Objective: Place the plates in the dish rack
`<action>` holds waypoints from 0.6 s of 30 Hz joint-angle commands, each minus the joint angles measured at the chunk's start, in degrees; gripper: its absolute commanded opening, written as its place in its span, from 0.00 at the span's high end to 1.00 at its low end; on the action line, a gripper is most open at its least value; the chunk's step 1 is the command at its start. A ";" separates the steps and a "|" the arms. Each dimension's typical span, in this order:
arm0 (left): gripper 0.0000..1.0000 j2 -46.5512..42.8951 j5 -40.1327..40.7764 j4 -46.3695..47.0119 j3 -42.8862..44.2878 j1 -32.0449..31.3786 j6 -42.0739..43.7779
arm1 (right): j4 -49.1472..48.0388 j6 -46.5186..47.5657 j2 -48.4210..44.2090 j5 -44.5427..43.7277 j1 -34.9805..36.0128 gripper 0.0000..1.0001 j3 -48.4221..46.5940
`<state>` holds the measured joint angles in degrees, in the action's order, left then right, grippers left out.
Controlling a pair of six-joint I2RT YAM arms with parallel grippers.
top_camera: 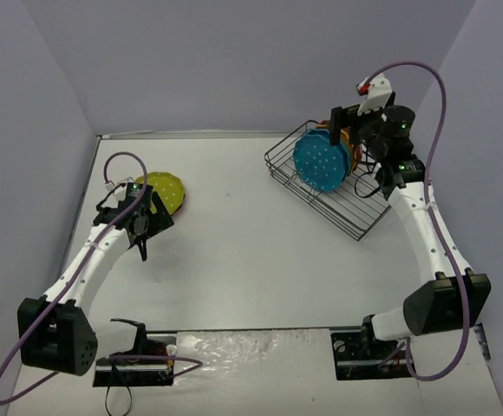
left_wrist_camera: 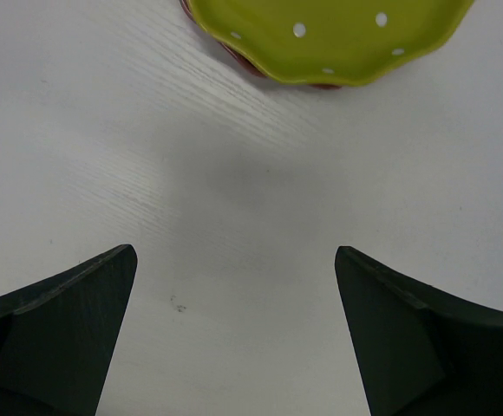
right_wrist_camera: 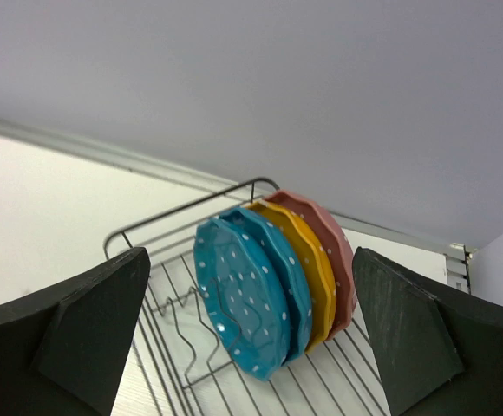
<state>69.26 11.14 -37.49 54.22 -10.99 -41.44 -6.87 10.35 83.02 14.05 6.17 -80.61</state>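
Note:
The black wire dish rack sits at the back right. Two teal plates, an orange plate and a pink plate stand on edge in it, side by side. My right gripper hovers open just above them, holding nothing; the top view shows it over the rack's far end. On the left a lime green plate lies flat on a reddish plate, of which only the edge shows. My left gripper is open over bare table just short of that stack.
The rack's zigzag wire divider has free slots on the near side of the teal plates. Grey walls close in the white table on the left, back and right.

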 commanded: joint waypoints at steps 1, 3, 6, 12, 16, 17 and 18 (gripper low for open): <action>0.03 5.04 -1.36 2.28 6.53 4.72 -2.47 | -6.27 -17.46 -8.35 -2.48 -0.70 0.00 5.00; 0.03 8.63 -2.04 2.54 8.28 6.58 -2.84 | -6.63 -21.69 -11.32 -2.11 -0.72 0.00 7.57; 0.03 13.40 -2.62 3.30 11.98 9.71 -2.80 | -6.74 -26.04 -14.53 -0.32 -0.65 0.00 12.53; 0.05 23.30 -1.93 4.01 18.94 14.16 -2.39 | -5.92 -27.53 -19.06 3.22 -0.28 0.00 19.37; 0.12 28.39 -3.98 5.59 21.76 16.72 -4.02 | -4.15 -27.41 -21.30 5.19 -0.11 0.00 22.33; 0.15 29.09 -4.53 6.40 21.96 17.17 -4.39 | -4.01 -27.44 -21.63 5.55 -0.07 0.00 23.04; 0.18 29.73 -5.03 7.26 22.14 17.63 -4.76 | -3.87 -27.48 -21.90 5.87 -0.03 0.00 23.76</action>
<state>97.89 8.02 -33.77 72.76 4.73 -43.97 -7.56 -15.68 64.65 16.74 5.72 -57.92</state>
